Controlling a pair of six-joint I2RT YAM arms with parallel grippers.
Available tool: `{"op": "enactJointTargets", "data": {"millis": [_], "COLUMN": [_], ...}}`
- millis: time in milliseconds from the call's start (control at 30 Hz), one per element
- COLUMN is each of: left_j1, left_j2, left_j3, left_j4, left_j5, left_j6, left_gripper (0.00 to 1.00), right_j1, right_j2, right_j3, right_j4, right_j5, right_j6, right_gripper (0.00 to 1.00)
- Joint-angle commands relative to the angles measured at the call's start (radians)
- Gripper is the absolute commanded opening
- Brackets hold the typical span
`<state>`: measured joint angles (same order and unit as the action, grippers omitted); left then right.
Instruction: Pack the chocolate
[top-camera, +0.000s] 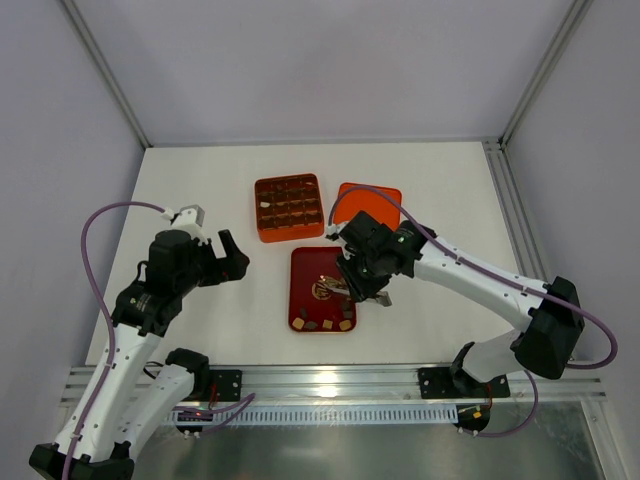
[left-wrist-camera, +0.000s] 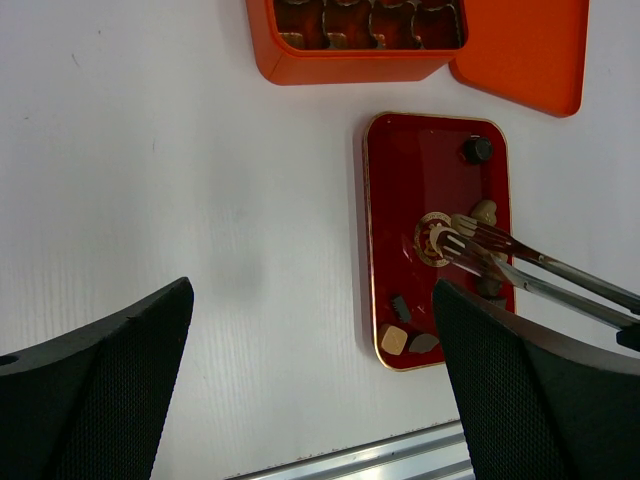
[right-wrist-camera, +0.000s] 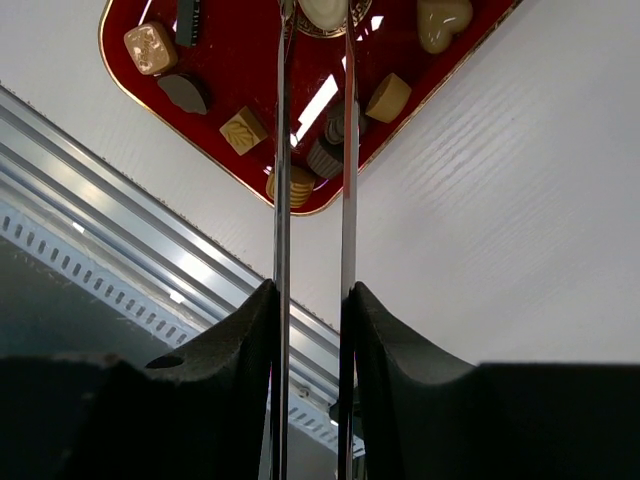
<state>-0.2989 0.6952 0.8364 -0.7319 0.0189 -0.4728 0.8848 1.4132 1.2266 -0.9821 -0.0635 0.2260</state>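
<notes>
Right claw (right-wrist-camera: 312, 296): closed partway on a pair of metal tongs (right-wrist-camera: 283, 200), one black finger pressed against each arm; it hangs over the near right part of the red tray (top-camera: 296, 290).
Tongs' tips: down in the middle of the tray, one on either side of a round, pale, gold-ringed spot. I cannot tell whether that is a piece or a mark on the tray.
Left claw (left-wrist-camera: 312, 290): wide open and holding nothing, above bare desk (top-camera: 200, 180) to the left of the tray.
Chocolate (right-wrist-camera: 243, 130): most of it lies loose in the red tray. Tan squares, a dark leaf shape and ridged round pieces are gathered along the tray's near end; a cream heart lies near its right edge, and a dark round piece sits alone at the far right corner.
Orange box (top-camera: 289, 207): just beyond the tray, with its grid of compartments open to the top. One pale piece shows in a compartment on its left side — the rest are too dark to read.
Orange lid (top-camera: 370, 195): flat on the desk, just right of the box.
</notes>
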Motion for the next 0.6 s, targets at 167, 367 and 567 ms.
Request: {"op": "enactJointTargets", "data": {"millis": [167,367,567], "left_j1": [-0.002,-0.002,-0.003], "left_j2": [-0.011,-0.013,-0.013], "left_j3": [-0.002,-0.002,-0.002], "left_j4": [0.023,0.022,0.023], "left_j5": [-0.011,-0.011,-0.011], "left_j6": [-0.01,-0.01,-0.01], "left_gripper": [1.0,1.0,1.0], "right_j1": [-0.006,-0.006,-0.006], "right_j2": [0.026,0.035,0.039], "right_j3": [0.04,0.031,0.027], "right_j4": [0.057,0.062,0.06], "right_j5": [-0.024,-0.025,-0.025], "right_j6": [0.012,0.004,0.001], "right_gripper": [0.36,0.36,0.38]}}
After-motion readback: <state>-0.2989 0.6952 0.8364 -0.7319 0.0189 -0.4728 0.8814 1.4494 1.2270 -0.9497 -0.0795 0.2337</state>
